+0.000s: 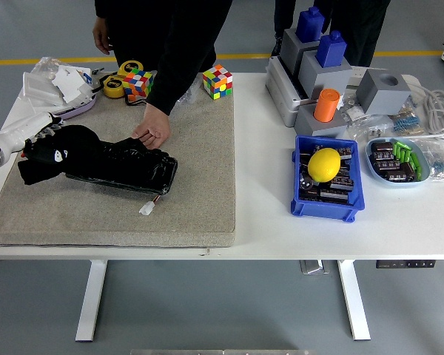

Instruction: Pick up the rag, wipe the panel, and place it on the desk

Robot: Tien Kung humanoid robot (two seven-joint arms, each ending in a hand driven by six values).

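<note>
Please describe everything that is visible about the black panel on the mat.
The black panel is a flat, roughly rectangular piece with a glossy, uneven surface, lying on the grey-beige mat. Its left part is covered by the black rag, which the left hand presses onto it. A person's hand rests on its far edge, holding it steady. A thin wire with a small white connector comes out near its right front corner.
</note>
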